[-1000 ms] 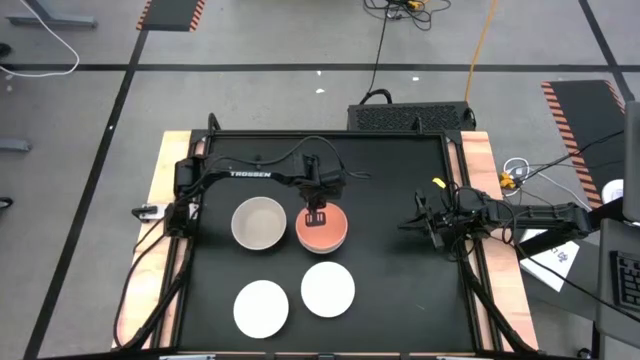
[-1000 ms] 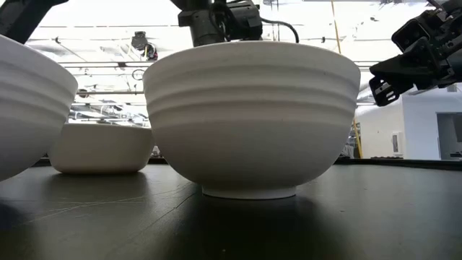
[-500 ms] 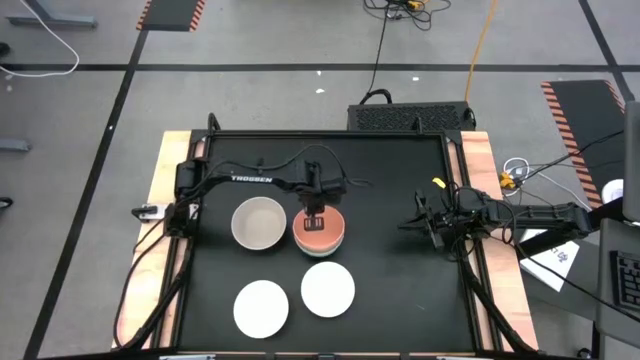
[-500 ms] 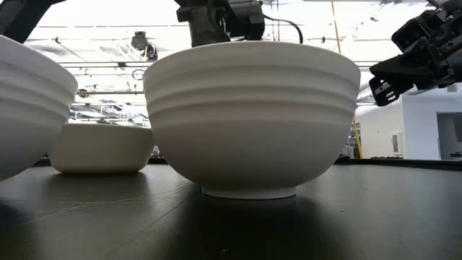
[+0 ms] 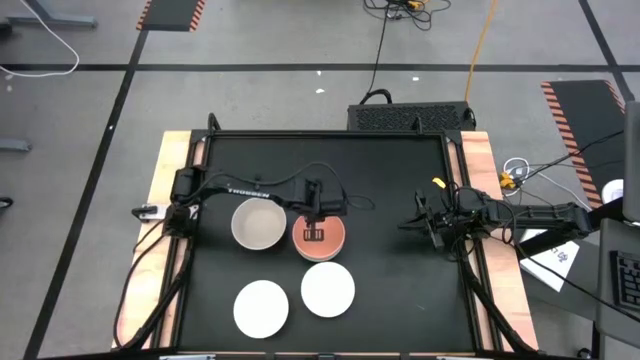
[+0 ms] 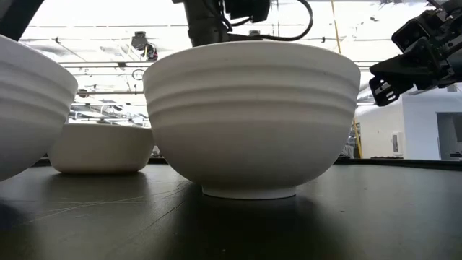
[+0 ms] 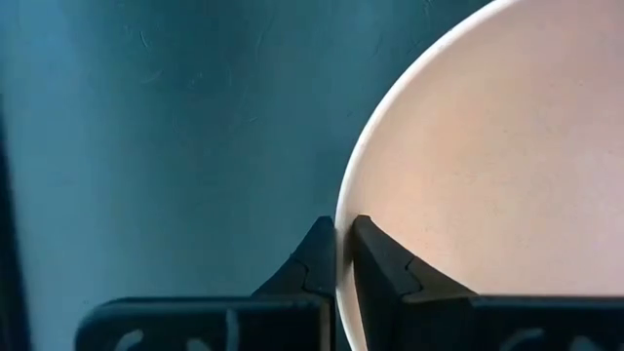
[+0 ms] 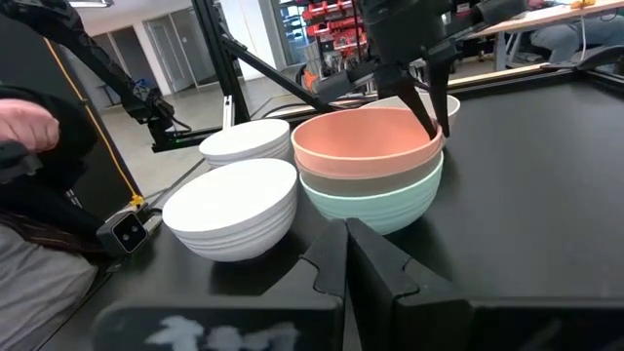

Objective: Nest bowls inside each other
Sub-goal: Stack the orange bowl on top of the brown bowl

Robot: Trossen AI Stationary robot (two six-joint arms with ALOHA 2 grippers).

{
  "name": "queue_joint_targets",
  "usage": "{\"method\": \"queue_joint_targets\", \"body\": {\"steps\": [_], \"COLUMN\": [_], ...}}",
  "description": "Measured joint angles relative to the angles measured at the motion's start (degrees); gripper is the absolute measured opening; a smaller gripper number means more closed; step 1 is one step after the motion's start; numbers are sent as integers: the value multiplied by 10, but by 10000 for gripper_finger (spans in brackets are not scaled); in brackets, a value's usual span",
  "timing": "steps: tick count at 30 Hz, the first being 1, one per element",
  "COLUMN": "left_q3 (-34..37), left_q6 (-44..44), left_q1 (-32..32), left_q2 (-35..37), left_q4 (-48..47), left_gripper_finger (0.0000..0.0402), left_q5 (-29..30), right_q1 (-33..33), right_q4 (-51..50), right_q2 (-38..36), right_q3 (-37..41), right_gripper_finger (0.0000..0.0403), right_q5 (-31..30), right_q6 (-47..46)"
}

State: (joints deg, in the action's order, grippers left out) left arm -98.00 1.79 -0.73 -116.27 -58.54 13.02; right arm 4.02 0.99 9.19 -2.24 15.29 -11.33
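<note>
Left gripper (image 5: 315, 233) down over the middle of the table, fingers (image 7: 375, 258) pinched on the rim of the salmon-orange bowl (image 5: 321, 238), 1 finger inside the wall and 1 outside, seen close from the left wrist. From the right wrist, that same bowl (image 8: 368, 142) sitting on top of a stack: olive-grey bowl (image 8: 370, 181) directly beneath, mint green bowl (image 8: 375, 209) at the bottom on the black table (image 5: 400, 290), the outer walls of the 2 lower ones showing. Just beside the stack, toward the left arm's side, the beige-grey bowl (image 5: 259, 223) standing alone and upright. Nearer the front edge, 2 white bowls side by side: 1 (image 5: 328, 288) just in front of the stack, the other (image 5: 261, 307) to its left, near but apart. In the low view, the first white bowl (image 6: 251, 115) filling the middle, the second (image 6: 32, 108) cut off at the edge, the beige-grey one (image 6: 101, 148) behind and between them.

Right gripper (image 5: 407, 224) waiting near the table's right edge, well apart from every bowl, fingers (image 8: 330, 261) pressed together with nothing between them. Beyond the table in the right wrist view, part of a person (image 8: 29, 195) at the side.
</note>
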Motion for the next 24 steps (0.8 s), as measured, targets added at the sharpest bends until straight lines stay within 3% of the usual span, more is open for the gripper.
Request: {"method": "queue_joint_targets", "body": {"steps": [13,24], "left_q3": [0,2], "left_q6": [-8,-11], "left_q1": [-2,-2], "left_q2": [0,-4], "left_q4": [1,-2], "left_gripper_finger": [20,96], "left_q5": [1,5], "right_q1": [0,0], "right_q4": [0,0], "right_q2": [0,0], "right_q3": [0,0], "right_gripper_finger": [0,0], "right_q5": [0,0], "right_q6": [-10,-10]}}
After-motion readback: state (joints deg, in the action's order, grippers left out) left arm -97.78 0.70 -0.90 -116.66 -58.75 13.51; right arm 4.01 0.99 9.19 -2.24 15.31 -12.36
